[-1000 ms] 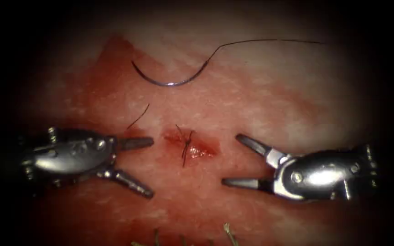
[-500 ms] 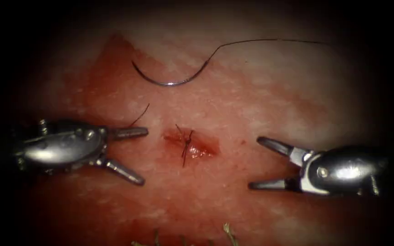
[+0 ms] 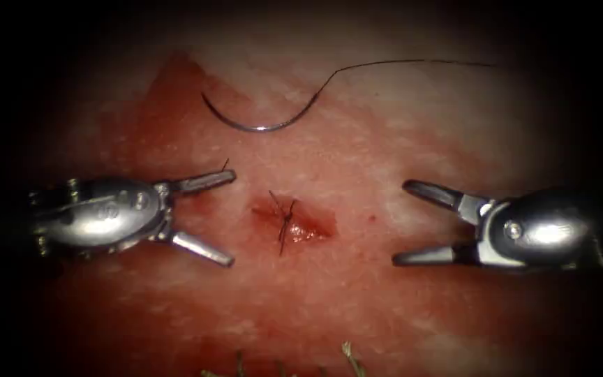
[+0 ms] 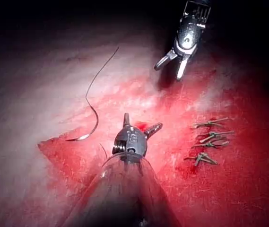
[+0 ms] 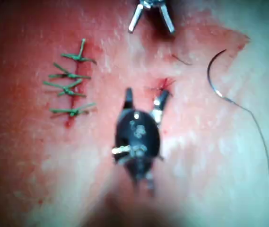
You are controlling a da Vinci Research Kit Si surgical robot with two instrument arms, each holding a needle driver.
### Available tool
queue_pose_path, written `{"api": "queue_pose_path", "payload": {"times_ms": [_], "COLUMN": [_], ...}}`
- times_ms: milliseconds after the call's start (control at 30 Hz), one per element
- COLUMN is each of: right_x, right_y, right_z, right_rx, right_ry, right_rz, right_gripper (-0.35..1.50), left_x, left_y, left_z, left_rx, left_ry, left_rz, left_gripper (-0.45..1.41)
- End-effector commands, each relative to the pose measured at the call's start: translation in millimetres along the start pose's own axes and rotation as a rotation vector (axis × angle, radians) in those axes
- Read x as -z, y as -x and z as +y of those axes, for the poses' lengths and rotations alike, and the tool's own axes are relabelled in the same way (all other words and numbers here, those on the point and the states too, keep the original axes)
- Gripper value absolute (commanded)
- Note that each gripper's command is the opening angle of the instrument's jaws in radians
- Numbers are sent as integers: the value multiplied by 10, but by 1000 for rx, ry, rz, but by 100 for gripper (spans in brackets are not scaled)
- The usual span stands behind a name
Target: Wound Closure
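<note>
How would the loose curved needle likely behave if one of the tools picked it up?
The needle lies free on the tissue, held by neither open tool. Thin, glinting metal: probably stiff but slippery, apt to swivel in a grip. Its trailing thread looks limp and would likely drag behind.

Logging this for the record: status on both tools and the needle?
Left tool open, empty. Right tool open, empty. Needle free on tissue, beyond knotted cut.

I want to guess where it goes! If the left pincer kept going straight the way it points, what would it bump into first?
Probably the cut with its knotted stitch. The left pincer is open, holds nothing and points right toward it over the tissue. Depth is unclear, so it might pass above.
</note>
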Motion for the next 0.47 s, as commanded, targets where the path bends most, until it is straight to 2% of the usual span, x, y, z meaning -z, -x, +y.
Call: {"api": "queue_pose_path", "payload": {"times_ms": [33, 467], "right_x": [-4, -4], "right_y": [7, 6], "right_z": [-7, -9], "right_rx": [-1, 13], "right_ry": [-3, 24], "right_rz": [3, 31], "right_gripper": [93, 93], "left_x": [-7, -6], "left_y": [6, 6], "left_z": [4, 3], "left_rx": [3, -9], "left_ry": [4, 5], "left_rz": [0, 0], "left_gripper": [57, 56]}}
